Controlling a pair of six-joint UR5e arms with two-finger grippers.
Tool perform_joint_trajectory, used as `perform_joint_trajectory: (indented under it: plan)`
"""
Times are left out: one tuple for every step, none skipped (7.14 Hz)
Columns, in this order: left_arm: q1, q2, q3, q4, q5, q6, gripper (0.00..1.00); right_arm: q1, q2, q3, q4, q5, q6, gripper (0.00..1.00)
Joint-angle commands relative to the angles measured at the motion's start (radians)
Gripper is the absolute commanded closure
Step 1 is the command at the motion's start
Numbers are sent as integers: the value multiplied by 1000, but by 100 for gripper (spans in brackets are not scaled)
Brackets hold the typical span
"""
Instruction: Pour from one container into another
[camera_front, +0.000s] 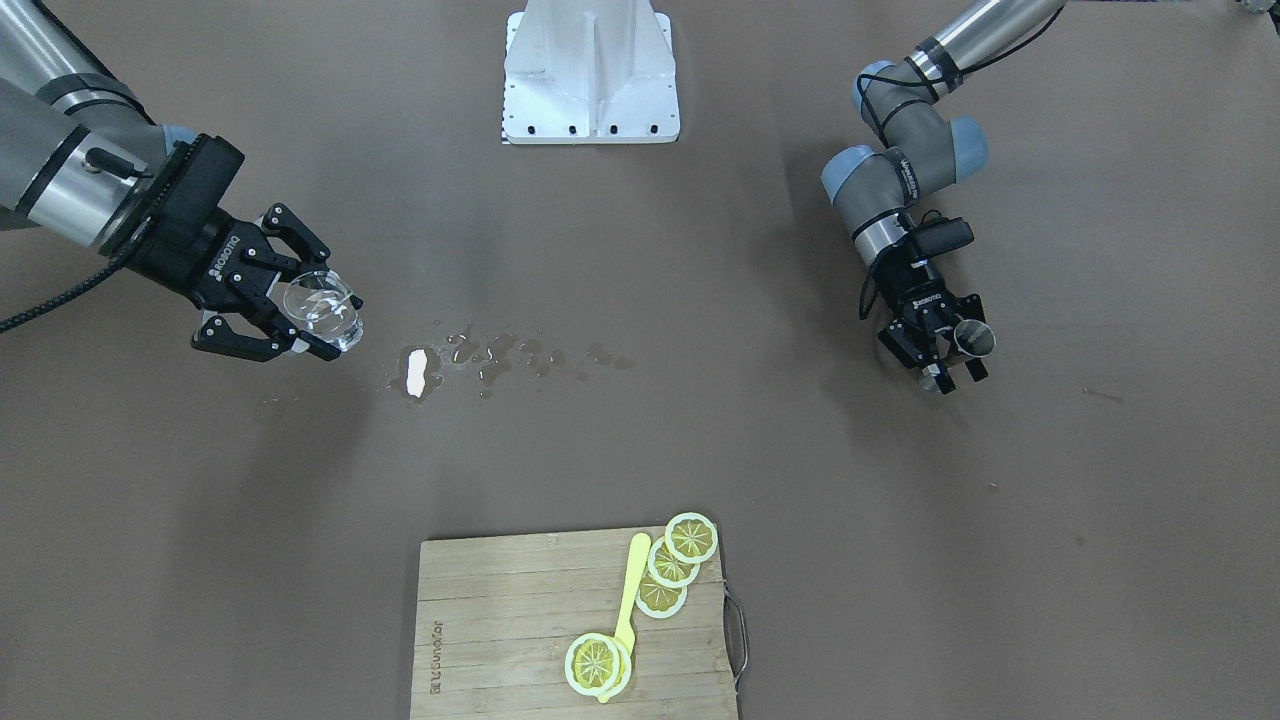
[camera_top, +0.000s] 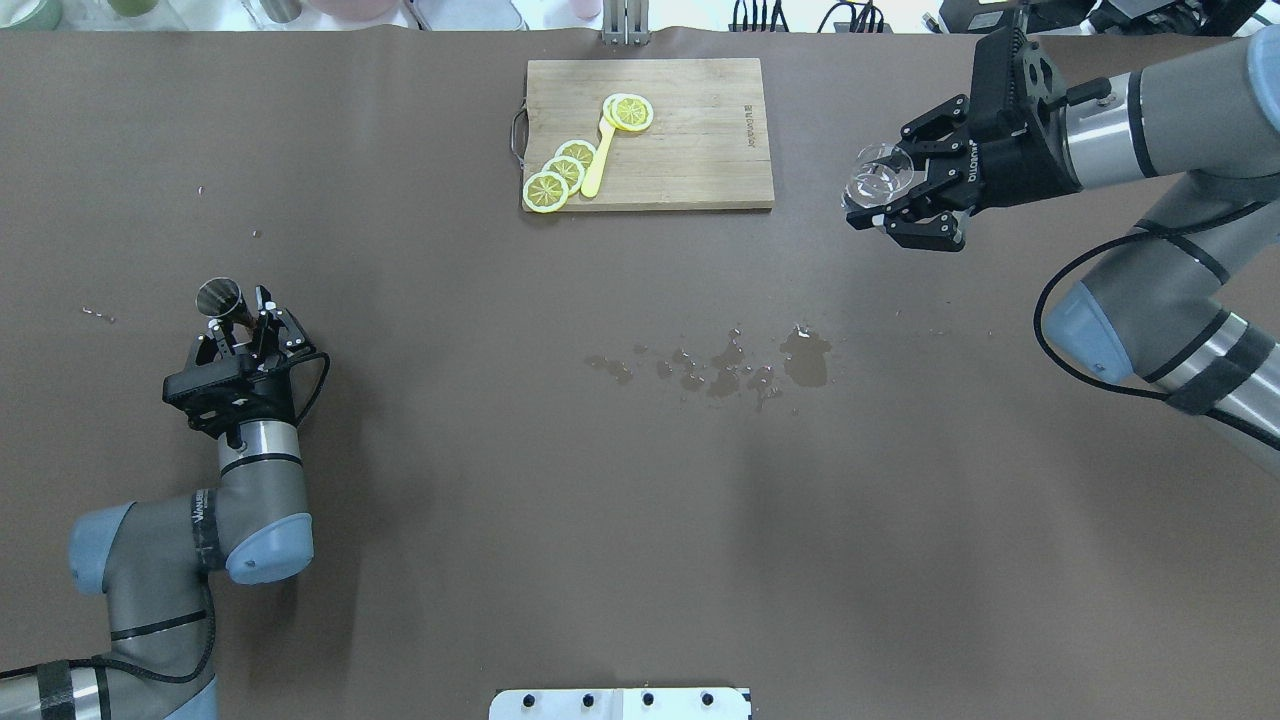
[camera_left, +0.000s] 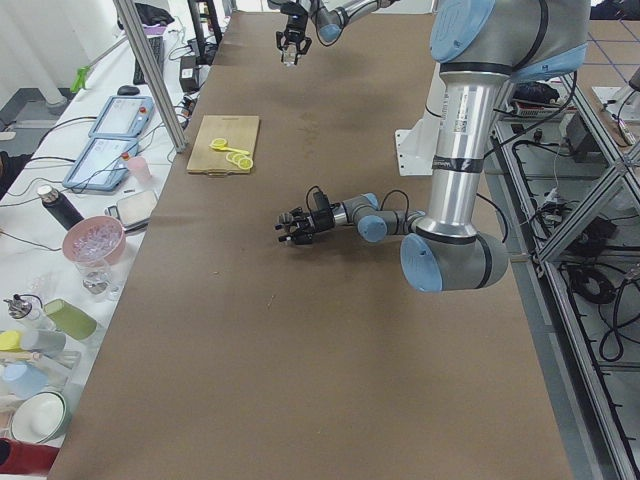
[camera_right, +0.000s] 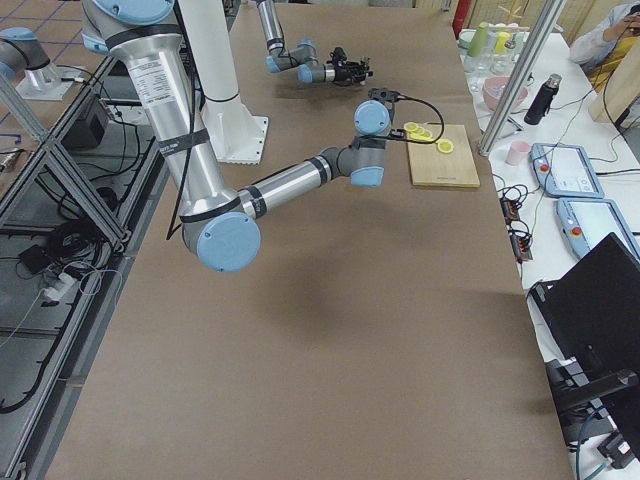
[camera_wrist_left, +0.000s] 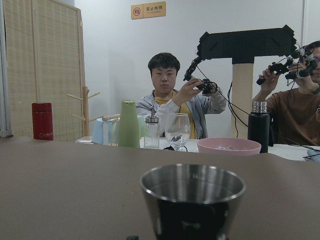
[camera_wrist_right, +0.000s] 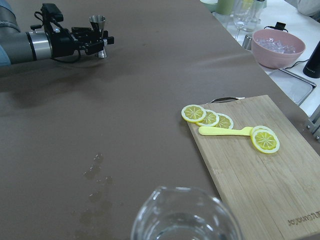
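Observation:
A steel jigger (camera_top: 220, 297) stands upright near the table's left end, with my left gripper (camera_top: 243, 328) lying level and closing on its waist. The same jigger (camera_front: 972, 338) shows in the front view, and its rim (camera_wrist_left: 192, 186) fills the bottom of the left wrist view. From the right wrist view, the jigger (camera_wrist_right: 98, 29) appears far off with black fingers around it. My right gripper (camera_top: 893, 198) hangs above the table's right side, shut on a clear glass (camera_top: 880, 175) that is tilted toward the middle. The glass (camera_front: 322, 310) is also in the front view, and its rim (camera_wrist_right: 185, 212) shows in the right wrist view.
A puddle of spilled drops (camera_top: 740, 365) lies mid-table. At the far edge a wooden cutting board (camera_top: 690, 150) carries lemon slices (camera_top: 560, 172) and a yellow utensil (camera_top: 598, 160). Beyond the table's far edge sit two people, bottles, a wine glass and a pink bowl (camera_wrist_left: 229, 145).

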Motion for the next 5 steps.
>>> perform_joint_trajectory:
  plan:
    - [-1,-1,-2,-2,-6,0,75,-12,-2,38,-43,-3,4,100]
    - [-1,-1,-7,-2,-9,2,94,-21,-2,35,-44,-4,5,100]
    - [-1,-1,-16,-5,-9,8,100,-35,0,29,-44,-9,5,100]
    - [-3,4,-40,-21,-8,11,100,-38,1,28,-46,-4,7,100]
    - [-7,7,-53,-21,-8,19,100,-41,-2,28,-46,-3,7,100]
